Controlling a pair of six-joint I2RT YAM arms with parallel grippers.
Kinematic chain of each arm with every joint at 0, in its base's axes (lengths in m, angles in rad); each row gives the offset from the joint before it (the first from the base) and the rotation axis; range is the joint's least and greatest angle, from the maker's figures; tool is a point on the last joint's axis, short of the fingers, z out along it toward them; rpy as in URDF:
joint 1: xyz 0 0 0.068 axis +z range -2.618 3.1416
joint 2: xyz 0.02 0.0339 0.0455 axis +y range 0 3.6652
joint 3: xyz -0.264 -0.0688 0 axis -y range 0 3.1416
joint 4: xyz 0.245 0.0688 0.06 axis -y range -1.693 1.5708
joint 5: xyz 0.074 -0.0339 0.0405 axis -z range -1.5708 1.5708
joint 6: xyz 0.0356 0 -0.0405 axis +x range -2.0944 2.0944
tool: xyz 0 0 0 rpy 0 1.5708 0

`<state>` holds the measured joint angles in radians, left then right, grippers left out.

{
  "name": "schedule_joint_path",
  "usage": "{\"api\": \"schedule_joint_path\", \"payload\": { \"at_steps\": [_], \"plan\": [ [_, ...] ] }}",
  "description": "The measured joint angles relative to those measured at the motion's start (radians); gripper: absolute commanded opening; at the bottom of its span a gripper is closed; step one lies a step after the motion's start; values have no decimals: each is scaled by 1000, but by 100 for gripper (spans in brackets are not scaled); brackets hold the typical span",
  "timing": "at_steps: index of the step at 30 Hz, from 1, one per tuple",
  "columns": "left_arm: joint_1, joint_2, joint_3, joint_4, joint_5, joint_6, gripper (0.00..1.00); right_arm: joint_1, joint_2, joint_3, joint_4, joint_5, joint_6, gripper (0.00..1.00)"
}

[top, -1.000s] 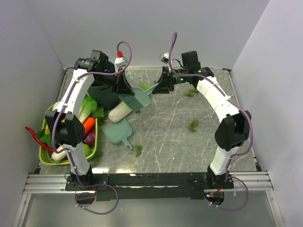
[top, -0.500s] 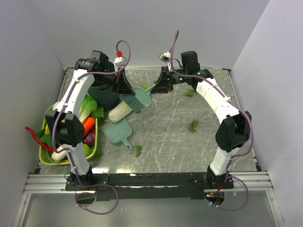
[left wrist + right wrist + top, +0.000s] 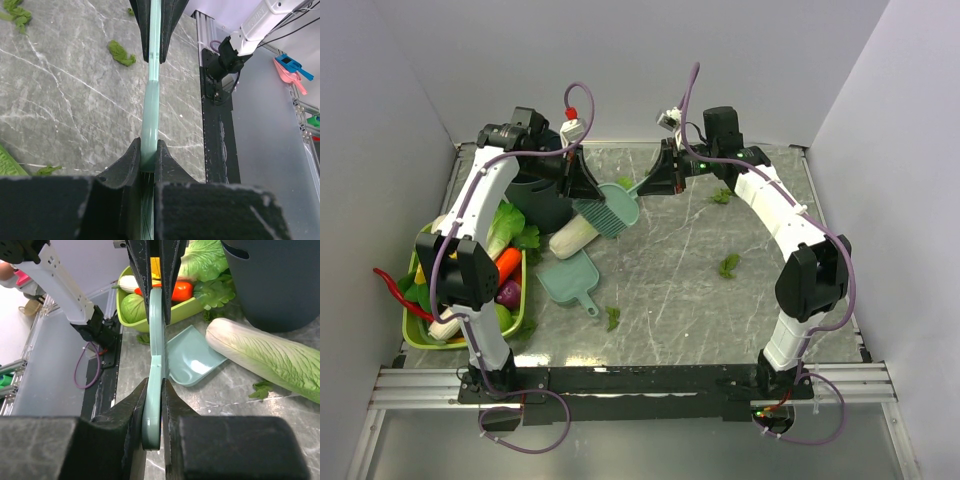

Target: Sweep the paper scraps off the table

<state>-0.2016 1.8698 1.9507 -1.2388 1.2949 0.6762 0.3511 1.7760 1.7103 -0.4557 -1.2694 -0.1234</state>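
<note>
The teal hand brush [image 3: 613, 211] hangs above the table [image 3: 700, 310] at the back, between my two arms. My left gripper [image 3: 584, 187] is shut on its bristle head; the left wrist view shows my left gripper [image 3: 149, 156] clamped on the brush [image 3: 151, 110]. My right gripper [image 3: 658, 183] is shut on the handle; the right wrist view shows my right gripper [image 3: 153, 412] pinching the handle end [image 3: 154, 370]. Paper scraps lie on the table at the right [image 3: 728, 266], front [image 3: 613, 318] and back [image 3: 722, 195]; one shows in the left wrist view [image 3: 121, 52].
The teal dustpan [image 3: 568, 280] lies on the table left of centre and shows in the right wrist view [image 3: 192, 360]. The long cabbage [image 3: 575, 236] lies beside a dark bin [image 3: 540, 198]. A lime-green vegetable tray [image 3: 415, 335] stands at the left edge.
My right wrist has shifted slightly at the brush handle. The brush and my left arm have hardly moved.
</note>
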Motion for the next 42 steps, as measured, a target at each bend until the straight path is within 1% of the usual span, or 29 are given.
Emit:
{"api": "schedule_joint_path", "payload": {
  "at_steps": [1, 5, 7, 12, 13, 17, 21, 25, 29, 33, 35, 36, 37, 38, 39, 41, 42],
  "plan": [
    [0, 0, 0, 0, 0, -2, 1, 0, 0, 0, 0, 0, 0, 24],
    [0, 2, 0, 4, -2, -5, 1, 0, 0, 0, 1, -2, 12, 30],
    [0, 4, 0, 6, -2, -5, 1, 0, 0, -1, 1, -3, 20, 30],
    [0, 8, 0, 5, -1, -6, 1, 0, 0, -2, 6, -3, 26, 25],
    [0, 8, 0, 5, -1, -6, 1, 0, 0, -2, 6, -3, 26, 23],
    [0, 8, -1, 3, 0, -6, 1, 0, 0, -2, 6, 0, 22, 21],
    [0, 9, -6, 3, 3, -6, 1, 0, 0, -2, 2, 1, 12, 30],
    [0, 9, -6, 3, -1, -3, 1, 0, -1, -2, -2, 0, 7, 28],
    [0, 9, -7, 1, -2, 0, 1, 0, -1, -2, -2, 0, 3, 30],
    [0, 10, -8, -1, -3, 8, 1, 0, -1, -2, -10, 0, -10, 26],
    [0, 11, -11, -1, -2, 11, 1, 0, -1, -2, -16, 1, -19, 21],
    [0, 11, -14, -2, -2, 12, 2, 0, -1, -2, -21, 2, -25, 16],
    [0, 11, -15, -4, -2, 13, 7, 0, -1, -2, -26, 2, -32, 12],
    [0, 11, -16, -6, -2, 12, 20, 0, -1, -2, -31, 5, -39, 3],
    [0, 11, -16, -8, -2, 11, 38, 0, -1, -2, -33, 5, -49, 0],
    [0, 11, -17, -2, -10, 6, 49, 0, -2, -1, -42, 11, -64, 0],
    [0, 11, -19, 5, -16, 7, 65, 1, -3, -1, -56, 22, -69, 0]
  ]
}}
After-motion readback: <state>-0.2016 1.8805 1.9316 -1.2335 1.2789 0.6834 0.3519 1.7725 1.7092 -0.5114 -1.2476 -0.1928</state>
